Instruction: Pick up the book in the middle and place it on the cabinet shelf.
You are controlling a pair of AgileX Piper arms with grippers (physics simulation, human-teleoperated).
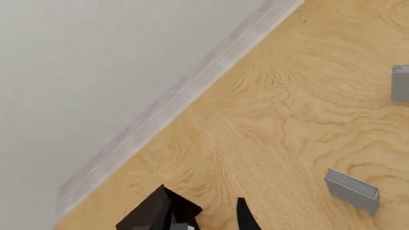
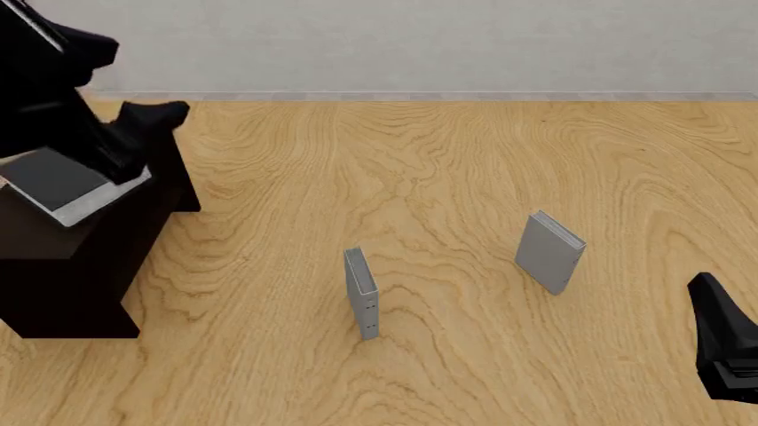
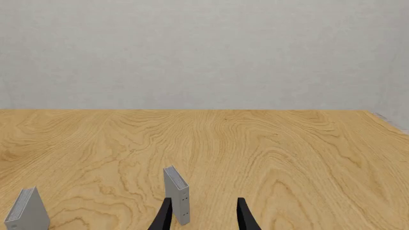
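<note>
Book (image 2: 66,185) on the cabinet (image 2: 71,266)

The book lay flat on the cabinet top under the left claw (image 2: 113,160); whether that claw pinched it I could not tell; the right claw (image 3: 204,215) was spread near a grey book (image 3: 177,194).

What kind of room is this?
Probably no real room: it looks like a computer-made test scene. A bare wood-grain table meets a blank grey wall, with only a dark cabinet and standing grey books.

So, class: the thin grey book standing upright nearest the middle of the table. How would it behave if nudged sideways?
The thin grey book stands on a narrow edge with nothing beside it, so it would probably tip over rather than slide. Its flat, straight covers suggest that it is stiff, not floppy. On the smooth wooden table, once flat, it would likely slide.
</note>
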